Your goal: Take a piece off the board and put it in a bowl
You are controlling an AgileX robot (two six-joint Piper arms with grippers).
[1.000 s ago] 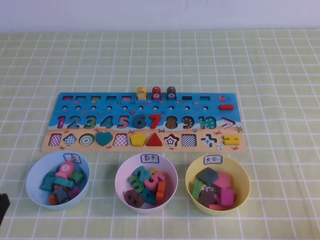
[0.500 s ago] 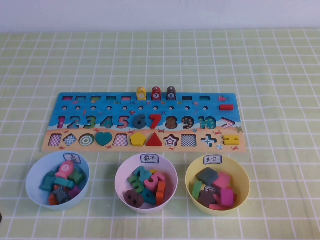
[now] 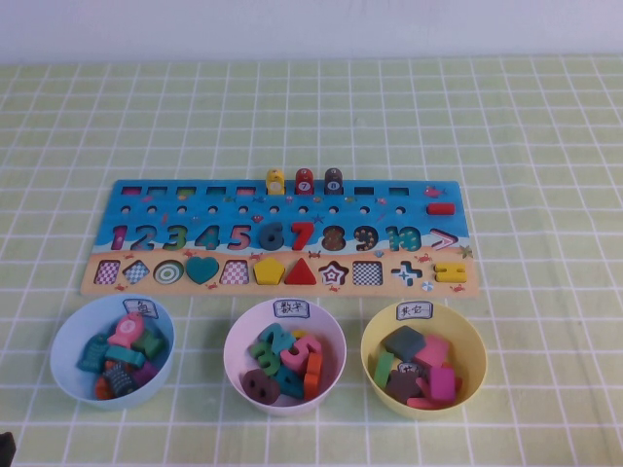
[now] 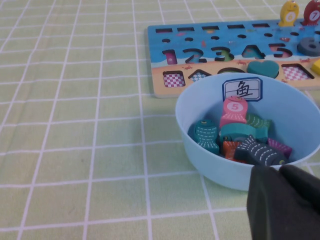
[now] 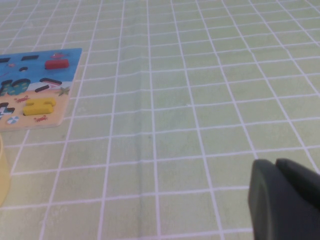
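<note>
The pink piece [image 3: 125, 331] with a round "5" mark lies in the light blue bowl [image 3: 68, 375] among several other pieces; it also shows in the left wrist view [image 4: 234, 111]. The bowl [image 4: 215, 165] stands in front of the board's left end. The board [image 3: 146, 202] lies across the middle of the table. My left gripper [image 4: 277, 172] is shut and empty, just on the near side of the blue bowl; only a dark corner of it shows in the high view [image 3: 5, 449]. My right gripper [image 5: 275, 165] is shut and empty over bare cloth, right of the board.
A yellow peg block [image 3: 275, 181], a red one [image 3: 304, 180] and a dark grey one [image 3: 333, 179] stand on the board's back row. A pale pink bowl [image 3: 234, 360] and a yellow bowl [image 3: 472, 375], both holding pieces, stand in front of the board. The cloth is green checked.
My left gripper has drawn back toward the near left corner and nearly left the high view. The pieces, bowls and board have not moved.
</note>
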